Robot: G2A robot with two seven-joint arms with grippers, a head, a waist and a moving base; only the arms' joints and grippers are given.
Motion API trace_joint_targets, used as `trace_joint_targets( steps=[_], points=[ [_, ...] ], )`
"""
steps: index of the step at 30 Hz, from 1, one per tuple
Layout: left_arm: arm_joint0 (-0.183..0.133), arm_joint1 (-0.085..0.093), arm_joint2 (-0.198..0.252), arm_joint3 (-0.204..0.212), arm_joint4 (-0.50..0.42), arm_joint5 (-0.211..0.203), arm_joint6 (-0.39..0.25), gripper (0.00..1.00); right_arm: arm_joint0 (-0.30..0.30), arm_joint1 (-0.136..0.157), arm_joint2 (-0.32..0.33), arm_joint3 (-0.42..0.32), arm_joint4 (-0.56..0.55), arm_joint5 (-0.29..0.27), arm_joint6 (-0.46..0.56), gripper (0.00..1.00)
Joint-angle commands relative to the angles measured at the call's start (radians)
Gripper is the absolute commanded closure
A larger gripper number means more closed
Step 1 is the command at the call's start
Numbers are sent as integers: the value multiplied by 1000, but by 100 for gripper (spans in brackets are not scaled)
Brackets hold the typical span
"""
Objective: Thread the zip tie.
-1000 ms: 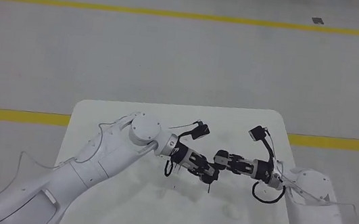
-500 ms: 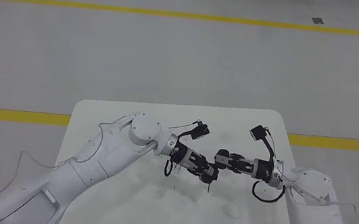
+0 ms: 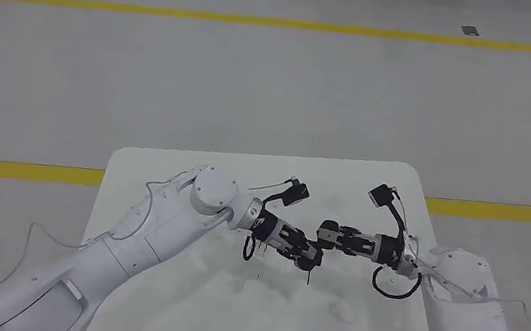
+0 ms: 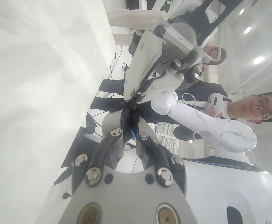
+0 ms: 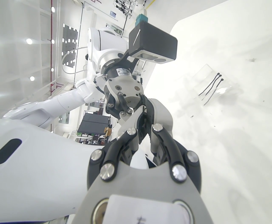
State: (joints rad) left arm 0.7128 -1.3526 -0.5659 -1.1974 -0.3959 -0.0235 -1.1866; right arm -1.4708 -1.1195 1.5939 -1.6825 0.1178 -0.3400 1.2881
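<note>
Zip tie [image 3: 310, 273] looks thin, light, bendy, likely slick; left claw [image 4: 130, 114] and right claw [image 4: 131, 101] pinch it narrow; best held near tip.

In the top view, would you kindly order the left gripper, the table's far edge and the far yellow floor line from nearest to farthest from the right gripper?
From the right gripper:
1. The left gripper, tip to tip with it above the table.
2. The table's far edge, beyond both arms.
3. The far yellow floor line, well past the table.
</note>
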Motion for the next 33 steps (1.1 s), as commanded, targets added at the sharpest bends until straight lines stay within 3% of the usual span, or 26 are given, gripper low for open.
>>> trace_joint_targets(
  steps=[1,5,12,19,30,33],
  points=[
    [0,0,0,0,-1,0,0,67,-1,1,0,1,1,0,-1,100],
    [-1,1,1,1,-2,2,1,59,-2,2,0,2,2,0,-3,100],
    [-3,0,4,4,-6,2,2,62,-2,4,1,8,4,0,-10,100],
    [-4,1,6,7,-9,4,1,78,2,6,15,24,8,0,-35,100],
    [-3,3,6,5,-15,3,-1,83,0,8,34,36,6,0,-65,100],
    [-2,3,6,6,-17,2,-1,100,0,9,34,38,5,0,-70,100]
  ],
)
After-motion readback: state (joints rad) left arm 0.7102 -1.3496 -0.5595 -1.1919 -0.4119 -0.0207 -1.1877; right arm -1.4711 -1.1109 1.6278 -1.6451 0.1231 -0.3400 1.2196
